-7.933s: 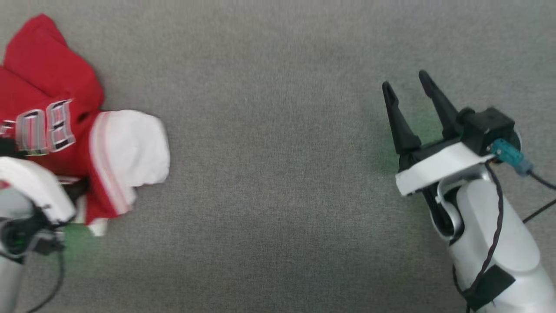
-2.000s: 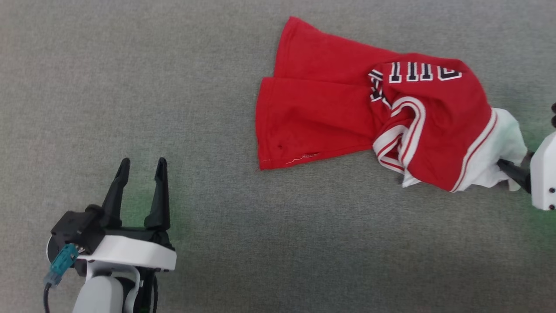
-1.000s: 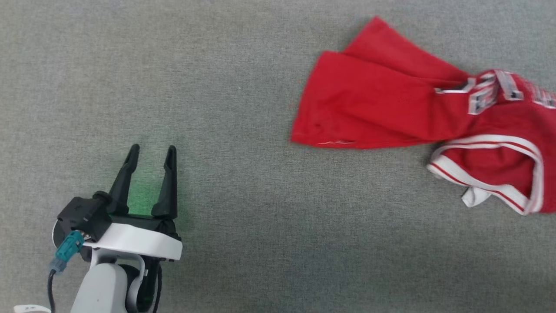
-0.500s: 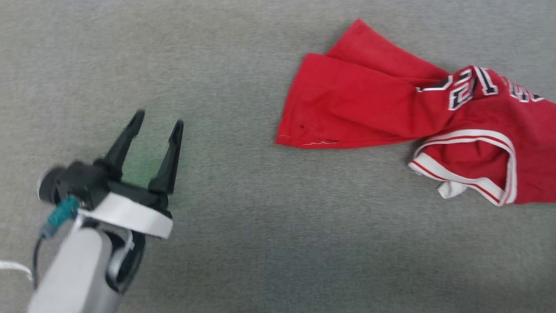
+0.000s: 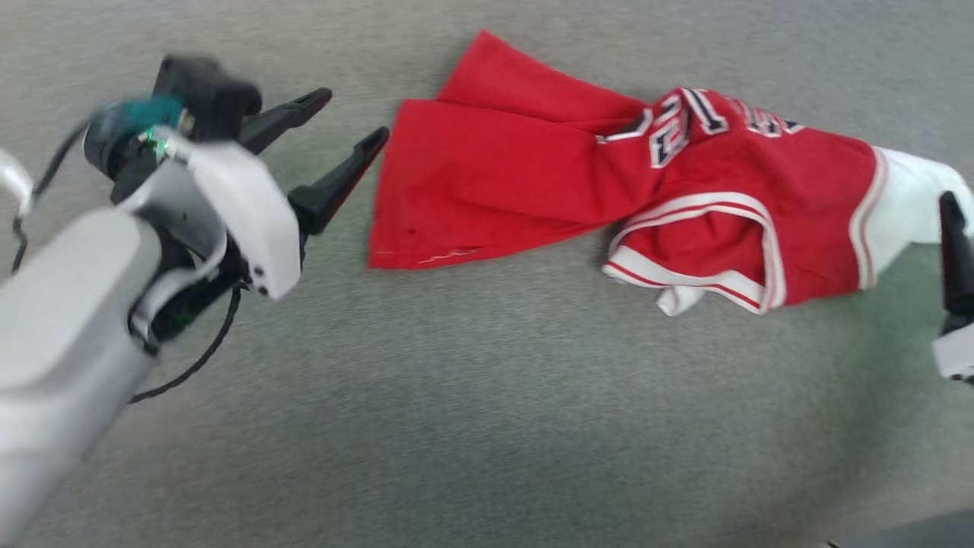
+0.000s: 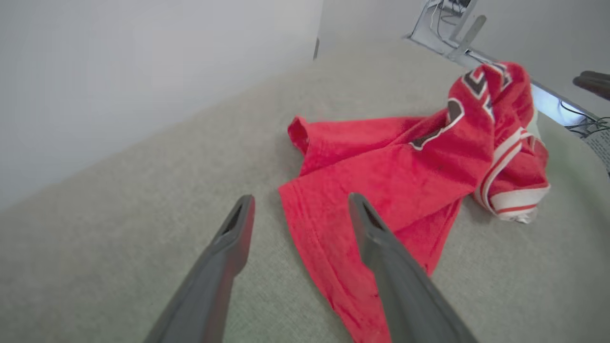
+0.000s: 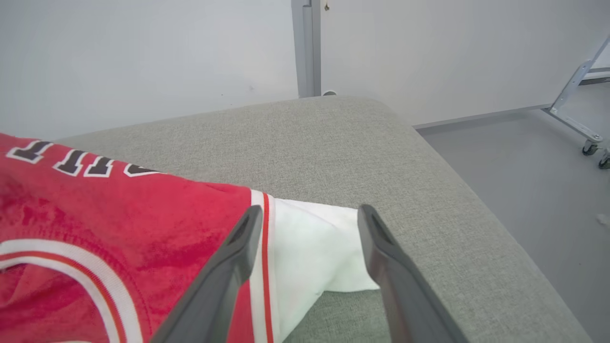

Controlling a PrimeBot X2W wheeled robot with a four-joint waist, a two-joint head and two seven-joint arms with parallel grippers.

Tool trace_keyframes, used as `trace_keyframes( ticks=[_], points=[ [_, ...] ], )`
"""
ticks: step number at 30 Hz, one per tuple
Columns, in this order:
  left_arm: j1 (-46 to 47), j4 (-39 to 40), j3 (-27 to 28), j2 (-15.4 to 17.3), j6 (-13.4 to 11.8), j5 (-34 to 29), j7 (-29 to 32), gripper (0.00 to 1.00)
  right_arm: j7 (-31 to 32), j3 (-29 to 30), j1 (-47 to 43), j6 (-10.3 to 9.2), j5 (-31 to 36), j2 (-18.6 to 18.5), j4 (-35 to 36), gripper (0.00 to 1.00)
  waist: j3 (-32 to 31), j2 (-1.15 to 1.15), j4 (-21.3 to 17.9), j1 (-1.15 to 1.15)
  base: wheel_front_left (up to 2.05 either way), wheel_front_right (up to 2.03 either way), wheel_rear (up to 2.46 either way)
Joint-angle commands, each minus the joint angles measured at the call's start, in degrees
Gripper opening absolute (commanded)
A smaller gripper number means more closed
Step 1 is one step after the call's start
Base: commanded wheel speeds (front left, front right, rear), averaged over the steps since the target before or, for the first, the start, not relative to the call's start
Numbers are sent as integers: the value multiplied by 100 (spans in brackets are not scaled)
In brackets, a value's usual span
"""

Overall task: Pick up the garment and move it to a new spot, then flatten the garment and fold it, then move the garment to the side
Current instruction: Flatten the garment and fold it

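Observation:
The garment, a red jersey with black white-outlined lettering and striped trim, lies crumpled across the grey cushion. Its white sleeve points right. My left gripper is open, its fingers aimed at the garment's left hem and just short of it. In the left wrist view the left gripper straddles the hem corner of the garment. My right gripper is open over the white sleeve, holding nothing. One of its fingers shows at the head view's right edge.
The grey cushion ends in a rounded edge at the right, with grey floor beyond. A white wall runs behind it. A metal frame on casters stands on the floor.
The head camera has turned. My left arm has swung up and toward the garment's hem. My right gripper is open, and the white sleeve rests on the cushion.

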State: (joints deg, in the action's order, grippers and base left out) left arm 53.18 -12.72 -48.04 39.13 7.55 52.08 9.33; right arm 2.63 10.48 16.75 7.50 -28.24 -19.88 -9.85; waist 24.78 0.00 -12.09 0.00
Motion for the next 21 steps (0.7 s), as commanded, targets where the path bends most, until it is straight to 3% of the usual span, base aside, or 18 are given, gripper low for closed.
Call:
trace_keyframes(
  ticks=[1, 7, 12, 16, 19, 20, 21],
  points=[
    [127, -143, -122, 46, -14, 289, 343, 100, -58, -63, -59, -1, -46, 64, 46, 100, 122, 0, -258, 0, 0, 0, 0],
    [754, -863, -683, 264, -14, 1883, 2687, 100, -184, -388, -130, -1, -36, 295, 304, 100, 281, 0, -734, 0, 0, 0, 0],
    [826, -1061, -800, 355, -14, 2649, 3729, 100, -232, -483, -231, -1, -67, 412, 387, 100, 377, 0, -996, 0, 0, 0, 0],
    [839, -1071, -834, 338, -15, 2954, 4080, 100, -288, -553, -283, -1, -46, 488, 363, 100, 465, 0, -1122, 0, 0, 0, 0],
    [876, -1092, -982, 335, -16, 2765, 4094, 17, -326, -620, -261, -1, -32, 547, 349, 100, 524, 0, -1203, 0, 0, 0, 0],
    [881, -1056, -1046, 332, -16, 2704, 4114, 0, -344, -652, -243, -1, -34, 575, 350, 100, 547, 0, -1235, 0, 0, 0, 0],
    [884, -1007, -1089, 313, -16, 2700, 4101, 0, -358, -679, -228, -1, -35, 596, 344, 100, 559, 0, -1261, 0, 0, 0, 0]
  ],
)
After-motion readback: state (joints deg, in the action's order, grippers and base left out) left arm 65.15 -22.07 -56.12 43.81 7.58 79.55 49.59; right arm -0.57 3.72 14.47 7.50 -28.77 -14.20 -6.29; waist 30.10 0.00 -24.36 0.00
